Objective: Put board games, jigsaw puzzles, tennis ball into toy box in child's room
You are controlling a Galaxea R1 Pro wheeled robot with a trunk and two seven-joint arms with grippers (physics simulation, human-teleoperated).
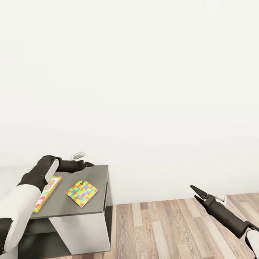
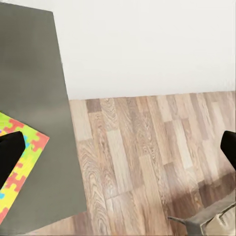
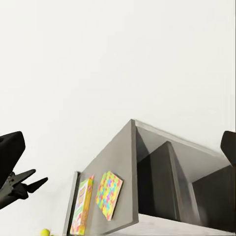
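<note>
While both end effectors [image 1: 196,191] [image 1: 80,155] gape empty, one jigsaw puzzle [image 1: 82,193] and one board game [image 1: 47,192] top the cabinet [image 1: 94,173]

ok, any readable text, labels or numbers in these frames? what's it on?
Nothing can be read for certain.
Board game on the dark cabinet top: printed red and pink marks along its cover, too small and foreshortened to read, in the right wrist view as well.
Jigsaw puzzle: coloured pieces, no text.
Wall, floor and arms: no signs or labels.
</note>
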